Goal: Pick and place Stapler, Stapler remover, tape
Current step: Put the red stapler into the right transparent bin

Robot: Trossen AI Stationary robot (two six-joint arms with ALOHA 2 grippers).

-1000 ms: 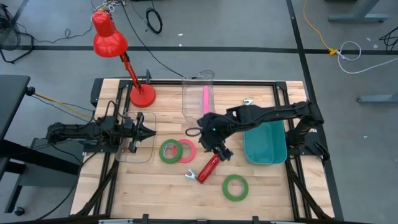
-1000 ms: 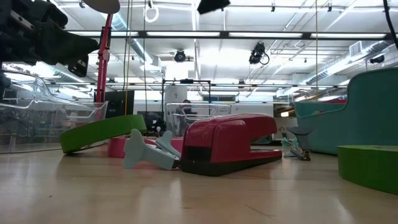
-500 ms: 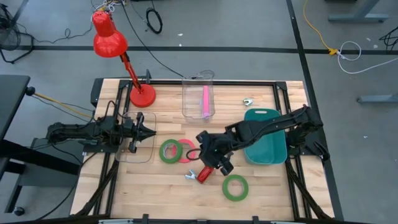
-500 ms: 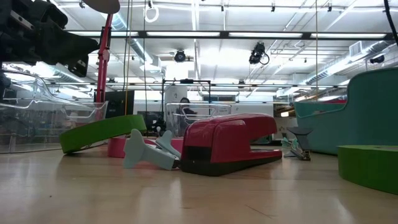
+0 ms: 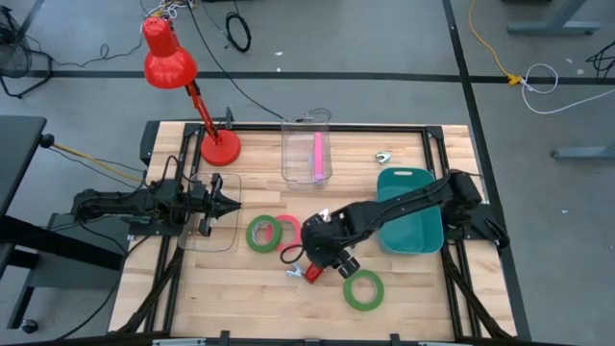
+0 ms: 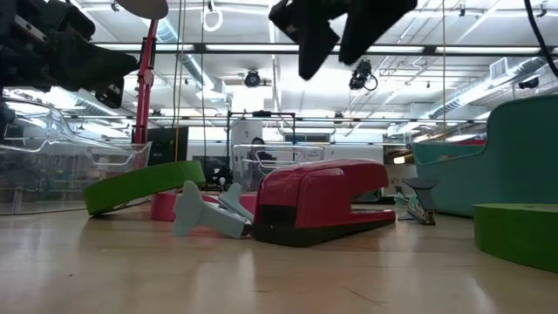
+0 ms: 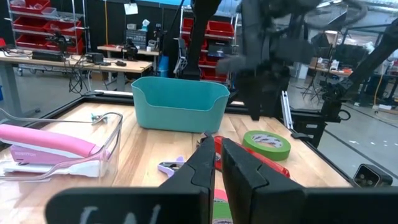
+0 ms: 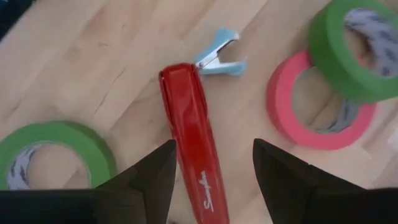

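The wooden worktop [image 5: 240, 288] fills the middle of the room, framed by black rails, and a red lamp [image 5: 171, 58] leans out from its base at the far left corner. The right arm reaches in from beside the teal bin [image 5: 413, 223], its end effector [image 5: 322, 258] hanging over the red stapler [image 8: 193, 140] with the fingers partly open, one to each side of the stapler's body and holding nothing; from table height it is clearly above the stapler, not touching it. The left arm waits at the left edge of the worktop, its end effector [image 7: 214, 167] pinched nearly closed and empty, poised over a clear tray [image 5: 213, 226]. A second clear bin [image 5: 307, 154] at the far side holds a pink stapler [image 5: 318, 154]. The red stapler lies flat near the front centre. Of the tape, a green ring [image 5: 260, 234] leans on a pink-red ring [image 5: 289, 232] just left of the right arm, and another green ring [image 5: 364, 289] lies flat by itself to the stapler's right. The pale blue remover [image 8: 221, 57] sits at the stapler's end, touching it or very nearly. A small metal piece [image 5: 384, 156] lies past the teal bin.
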